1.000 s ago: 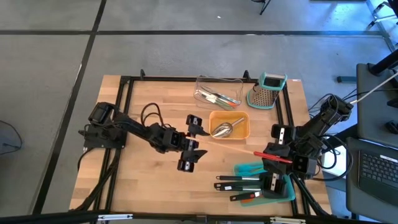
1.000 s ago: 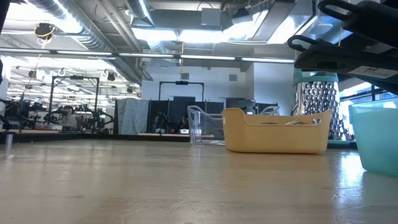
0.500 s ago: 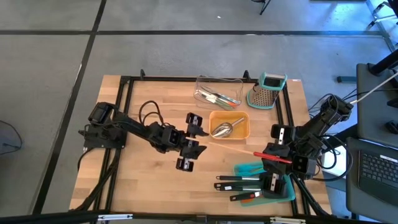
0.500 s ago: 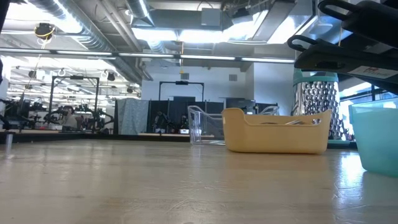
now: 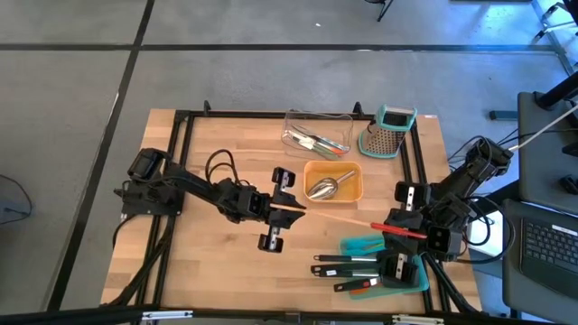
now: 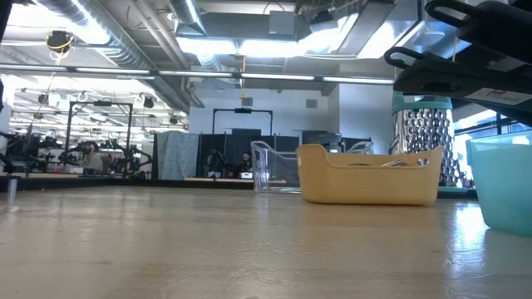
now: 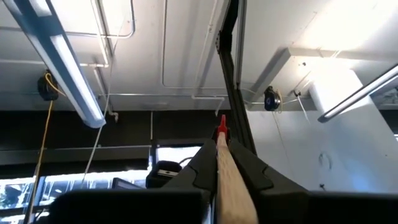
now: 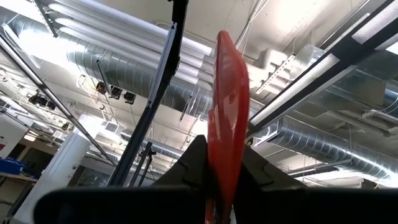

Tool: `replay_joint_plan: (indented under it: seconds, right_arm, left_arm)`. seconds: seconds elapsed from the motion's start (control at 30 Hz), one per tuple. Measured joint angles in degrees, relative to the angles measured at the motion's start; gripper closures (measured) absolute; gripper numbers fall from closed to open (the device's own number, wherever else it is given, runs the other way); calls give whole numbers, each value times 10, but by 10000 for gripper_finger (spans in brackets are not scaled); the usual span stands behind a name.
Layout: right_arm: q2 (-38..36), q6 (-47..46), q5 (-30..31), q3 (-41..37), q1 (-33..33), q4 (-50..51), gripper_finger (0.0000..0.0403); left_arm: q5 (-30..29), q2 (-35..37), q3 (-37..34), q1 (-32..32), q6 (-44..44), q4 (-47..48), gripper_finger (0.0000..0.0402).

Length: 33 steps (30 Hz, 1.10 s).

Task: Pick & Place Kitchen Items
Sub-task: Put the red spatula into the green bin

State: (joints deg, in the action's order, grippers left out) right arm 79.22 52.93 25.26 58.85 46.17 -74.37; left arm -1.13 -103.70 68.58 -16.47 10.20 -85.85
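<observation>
A long spatula (image 5: 339, 217) with a pale wooden handle and a red blade hangs at a slant, blade end higher, above the table's middle, between my two grippers. My left gripper (image 5: 276, 209) is shut on the handle's free end, left of the orange tray (image 5: 354, 192). My right gripper (image 5: 403, 231) is shut on the red blade, above the teal tray (image 5: 354, 246). Both grippers point slantwise up. The left wrist view looks along the handle (image 7: 225, 180) to the red blade (image 7: 221, 129). My left gripper pinches the wooden handle's free end (image 7: 219, 163) between its two fingers, which come from below and slant upward. The handle runs on past them toward the red blade, clear of the table. My right gripper pinches the red blade's flat faces (image 8: 226, 155) between its two fingers, which slant upward from below. The blade stands on edge and sticks out beyond the fingers (image 8: 194, 163); the spatula is lifted clear.
The orange tray holds a steel scoop (image 5: 323, 187). A clear tray (image 5: 316, 134) with utensils and a steel grater (image 5: 388, 134) stand at the far edge. Black-handled utensils (image 5: 348, 266) lie across the teal tray at the near right. Bare wood lies at the near left.
My left gripper has shut on the wooden handle's free end, staying in place. The spatula has kept its slant between the two grippers.
</observation>
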Motion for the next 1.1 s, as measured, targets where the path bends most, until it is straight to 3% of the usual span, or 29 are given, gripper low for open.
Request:
replay_joint_plan:
  seconds: [0.13,0.27,0.37,0.53,0.7,0.9,1.1]
  right_arm:
    - [0,0,0,0,0,3,353]
    - [1,5,7,0,0,19,308]
    - [1,4,46,0,3,28,268]
    - [1,-5,164,12,15,70,199]
    - [0,-63,286,46,39,205,149]
    - [0,-115,380,70,91,320,131]
    - [0,-99,580,84,141,319,131]
  left_arm:
    - [-10,0,0,-8,3,2,387]
    - [-25,0,0,-17,9,21,387]
    - [-45,0,-1,-26,18,35,388]
    - [-102,3,1,-53,60,57,389]
    - [-189,4,1,-94,143,61,389]
    - [-241,35,-5,-146,227,111,389]
    - [-329,51,-8,-187,277,148,389]
